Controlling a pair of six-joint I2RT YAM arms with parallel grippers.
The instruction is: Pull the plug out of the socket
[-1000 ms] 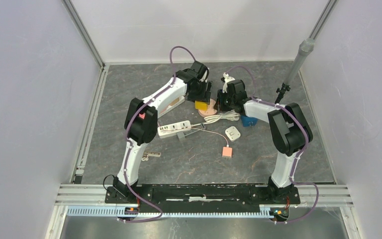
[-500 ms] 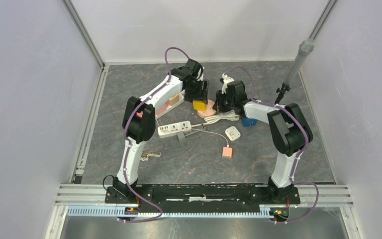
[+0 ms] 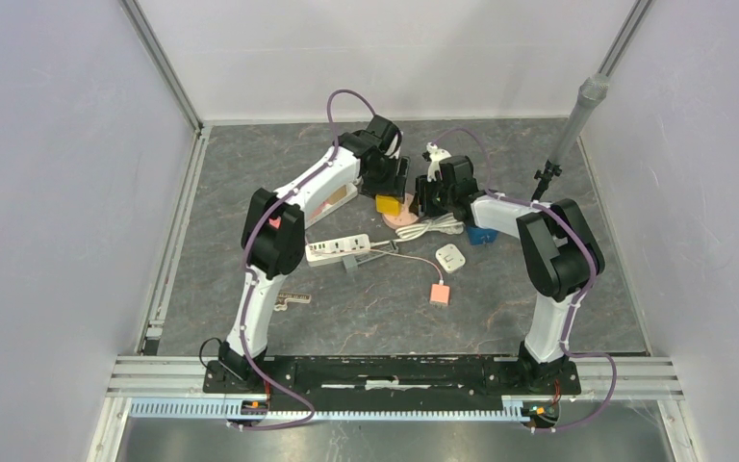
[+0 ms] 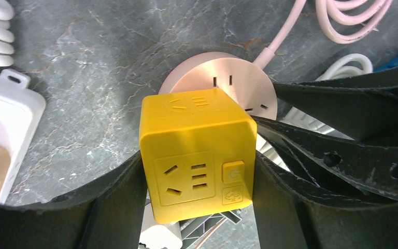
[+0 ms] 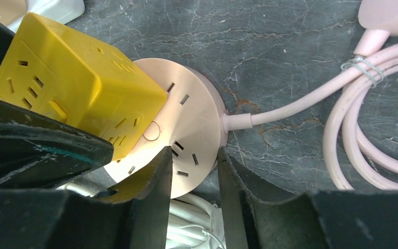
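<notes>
So the yellow plug (image 4: 197, 155) is a chunky cube w/ outlets on its faces. It's parked on the round pink socket (image 4: 238, 83) toward the back of the table (image 3: 539, 289), roughly mid-way btw the two arms.

The left gripper (image 4: 199, 171) has the plug clamped, one black finger flat on each side of the cube. The cube looks tipped, not sitting square on the disc. In the right wrist view it leans over the left part of the socket, and I can't tell if the pins are seated bc that side is hidden.

The right gripper (image 5: 194, 171) comes in from the other side. Its fingers are nearly together, pinching the near rim of the socket. The two grippers are right next to each other, prob almost touching.

The socket's pink cord (image 5: 352, 119) runs off to the right and loops up into a coil w/ a tie round it.

Other stuff: a white power strip (image 3: 337, 250) nearer the arm bases, a bundled white cable (image 3: 433, 227) just beside the socket, a blue block (image 3: 481, 234) past that, a small white adapter (image 3: 451, 257), and a little orange-pink square (image 3: 439, 294) on a thin cord.
</notes>
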